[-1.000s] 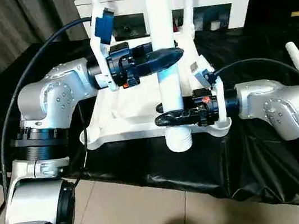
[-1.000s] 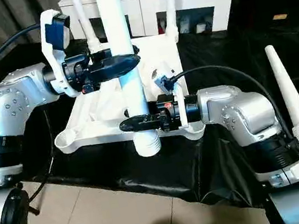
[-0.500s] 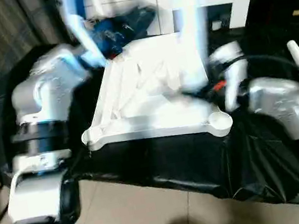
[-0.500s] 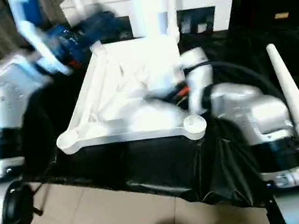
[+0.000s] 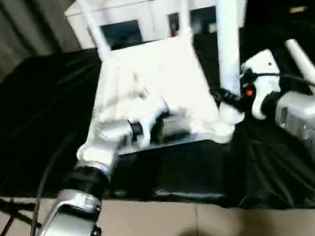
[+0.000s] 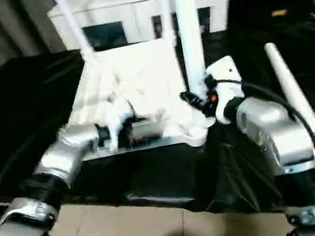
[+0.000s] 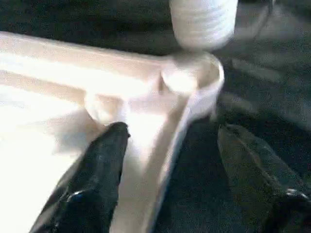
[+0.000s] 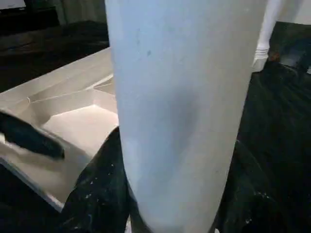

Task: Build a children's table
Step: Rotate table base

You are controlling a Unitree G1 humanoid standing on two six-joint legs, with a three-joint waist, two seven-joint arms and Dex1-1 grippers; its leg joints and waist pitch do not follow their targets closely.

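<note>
Right gripper (image 5: pixel 230 97) pinches the leg (image 5: pixel 227 29) above the near-right socket (image 7: pixel 192 80); keep it plumb. Left gripper (image 7: pixel 167 165) spread.

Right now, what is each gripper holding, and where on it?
The right gripper grips the upright leg near its threaded lower end, above the tabletop's near corner socket. The left gripper is open, holding nothing.

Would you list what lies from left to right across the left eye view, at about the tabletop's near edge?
Left gripper → tabletop → upright leg → right gripper → loose leg lying on the black cloth.
</note>
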